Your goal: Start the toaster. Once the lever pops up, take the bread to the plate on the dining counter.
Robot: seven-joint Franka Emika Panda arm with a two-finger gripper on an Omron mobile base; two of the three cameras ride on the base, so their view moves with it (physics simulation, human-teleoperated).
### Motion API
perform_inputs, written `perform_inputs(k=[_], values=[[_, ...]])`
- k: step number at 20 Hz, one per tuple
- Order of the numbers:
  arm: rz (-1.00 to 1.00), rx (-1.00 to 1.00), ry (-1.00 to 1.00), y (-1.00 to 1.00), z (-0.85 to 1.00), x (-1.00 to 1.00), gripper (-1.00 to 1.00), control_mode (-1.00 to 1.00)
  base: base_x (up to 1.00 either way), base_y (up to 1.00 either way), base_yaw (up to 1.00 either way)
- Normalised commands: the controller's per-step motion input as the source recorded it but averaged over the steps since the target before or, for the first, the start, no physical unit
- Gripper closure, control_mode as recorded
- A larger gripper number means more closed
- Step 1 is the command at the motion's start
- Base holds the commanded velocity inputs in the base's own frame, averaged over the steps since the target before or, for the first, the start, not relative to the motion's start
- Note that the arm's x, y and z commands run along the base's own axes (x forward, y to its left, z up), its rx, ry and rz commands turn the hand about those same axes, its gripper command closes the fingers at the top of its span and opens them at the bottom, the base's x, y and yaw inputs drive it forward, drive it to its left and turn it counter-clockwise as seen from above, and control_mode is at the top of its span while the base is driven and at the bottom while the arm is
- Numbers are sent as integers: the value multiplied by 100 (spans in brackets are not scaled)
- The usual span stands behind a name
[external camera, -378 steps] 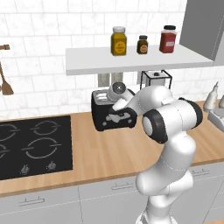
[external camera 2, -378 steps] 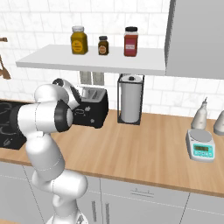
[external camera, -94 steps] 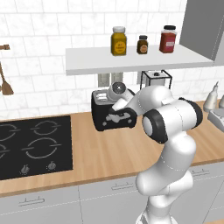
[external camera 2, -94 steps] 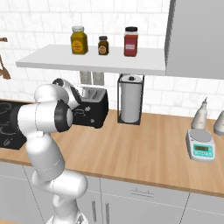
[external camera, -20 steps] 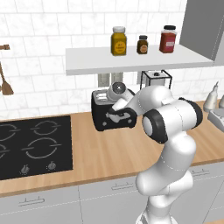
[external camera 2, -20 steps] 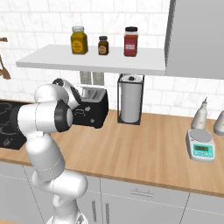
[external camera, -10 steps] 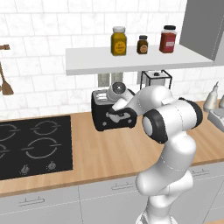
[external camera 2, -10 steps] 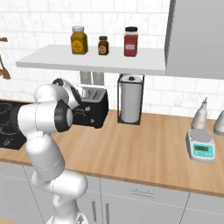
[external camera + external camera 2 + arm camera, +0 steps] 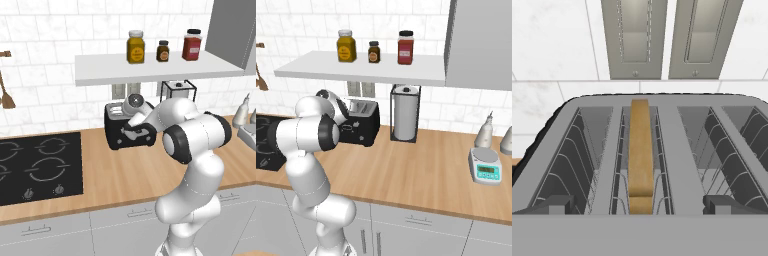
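From the left base view, you see the arm folded in toward the back wall, with the gripper (image 9: 134, 131) pressed in close over the front of the toaster (image 9: 120, 131). The toaster stands on the wood worktop (image 9: 125, 170) under the shelf (image 9: 150, 67), just beyond the fingers. From here you cannot read how wide the jaws stand.

From the right base view, the hand is tucked behind the arm's own elbow, so the gripper (image 9: 346, 121) is mostly masked. The toaster (image 9: 363, 126) sits just past it, its long side running left to right along the wall, beside the paper towel roll (image 9: 404, 120).

From the hand view, you get what matters. The two fingertips (image 9: 547, 205) stand spread as wide as they go, one at each lower corner, and nothing is held between them. The bread (image 9: 641, 152) stands on edge in its slot in the toaster (image 9: 677, 145), straight ahead of the fingers and about midway between the tips. Its long axis runs directly away from you, so the jaws straddle its broad faces. The slice sits well apart from both tips, with the slot's wire guides between.

I judge the grasp turns on that line-up: you would go straight down along the slot. I cannot see the lever from here.
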Motion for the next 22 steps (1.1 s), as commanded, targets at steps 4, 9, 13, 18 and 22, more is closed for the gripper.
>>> perform_inputs(k=[4,9,13,18,22], values=[[0,0,0,0,0,0,-100,-100,0,0,0],[0,0,0,0,0,0,-100,-100,0,0,0],[0,0,0,0,0,0,-100,-100,0,0,0],[0,0,0,0,0,0,-100,-100,0,0,0],[0,0,0,0,0,0,-100,-100,0,0,0]])
